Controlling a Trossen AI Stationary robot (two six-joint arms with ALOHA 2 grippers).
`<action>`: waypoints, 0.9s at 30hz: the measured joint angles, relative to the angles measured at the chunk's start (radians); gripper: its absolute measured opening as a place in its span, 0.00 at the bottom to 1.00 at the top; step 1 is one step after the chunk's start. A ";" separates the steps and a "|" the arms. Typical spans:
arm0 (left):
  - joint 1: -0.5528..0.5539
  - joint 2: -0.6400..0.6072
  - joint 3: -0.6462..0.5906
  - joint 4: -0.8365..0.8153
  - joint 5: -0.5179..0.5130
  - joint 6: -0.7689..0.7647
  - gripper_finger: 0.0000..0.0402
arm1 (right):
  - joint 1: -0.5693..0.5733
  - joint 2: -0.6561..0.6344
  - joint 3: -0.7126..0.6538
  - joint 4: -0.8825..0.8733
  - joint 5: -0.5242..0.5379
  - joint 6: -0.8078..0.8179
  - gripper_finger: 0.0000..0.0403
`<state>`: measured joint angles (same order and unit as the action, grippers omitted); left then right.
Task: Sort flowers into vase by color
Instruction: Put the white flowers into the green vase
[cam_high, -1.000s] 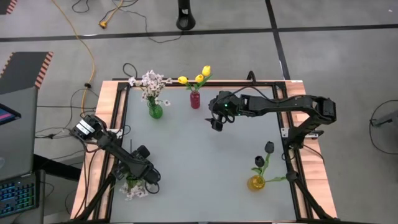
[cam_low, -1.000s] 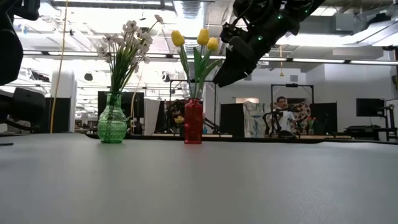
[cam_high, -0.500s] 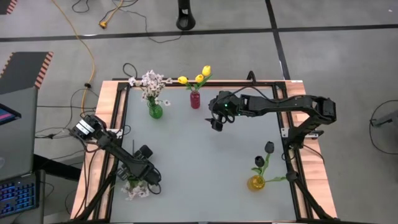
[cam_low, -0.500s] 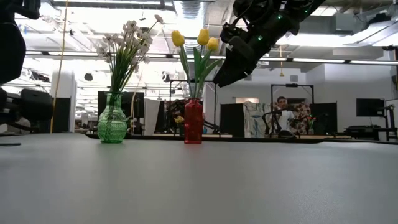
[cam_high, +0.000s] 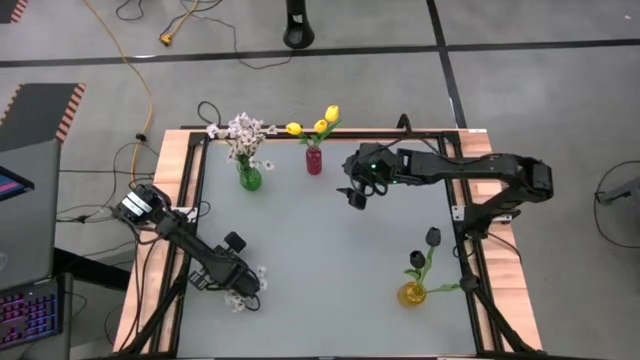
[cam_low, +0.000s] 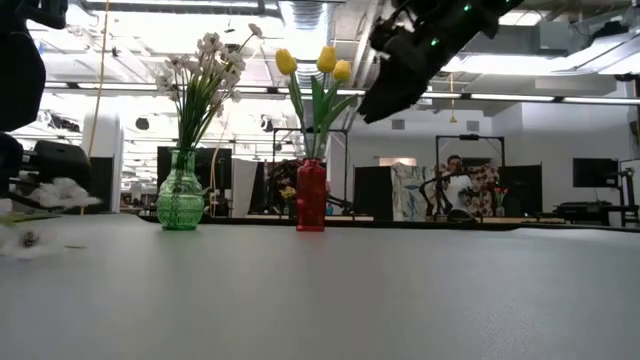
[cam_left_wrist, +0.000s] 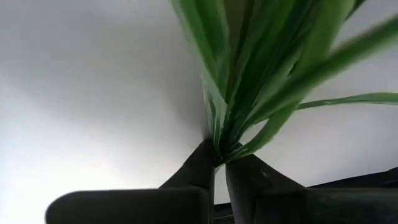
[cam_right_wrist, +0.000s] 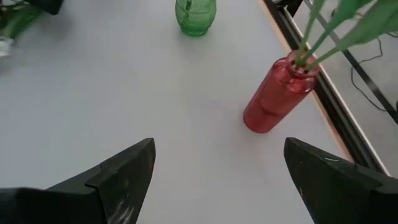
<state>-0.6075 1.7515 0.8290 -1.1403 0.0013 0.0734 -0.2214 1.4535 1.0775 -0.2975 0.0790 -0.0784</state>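
Vases: green vase (cam_high: 249, 179) holds white sprays; red vase (cam_high: 314, 161) holds yellow tulips; yellow vase (cam_high: 411, 294) holds dark tulips. One white spray (cam_high: 241, 296) remains outside, at the table's near left, its stem clamped in the left gripper (cam_left_wrist: 219, 163). Right gripper (cam_high: 356, 199) hovers near the red vase, jaws wide apart, empty. Judged nearly complete: last spray pending.

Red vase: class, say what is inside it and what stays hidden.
The red vase holds three yellow tulips on green stems. Through the red glass, the stems' lower ends cannot be made out.
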 joint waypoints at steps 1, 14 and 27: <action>0.003 -0.001 0.001 0.000 0.001 0.000 0.02 | 0.000 -0.016 0.000 -0.013 0.000 0.000 0.95; 0.151 -0.238 0.000 0.109 -0.013 -0.261 0.00 | -0.003 -0.157 0.000 -0.176 0.000 -0.009 0.95; 0.223 -0.644 0.000 0.343 -0.464 -0.540 0.00 | -0.003 -0.268 -0.141 -0.178 0.000 0.049 0.95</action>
<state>-0.3843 1.1080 0.8288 -0.7971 -0.4626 -0.4669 -0.2249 1.1858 0.9369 -0.4755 0.0792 -0.0296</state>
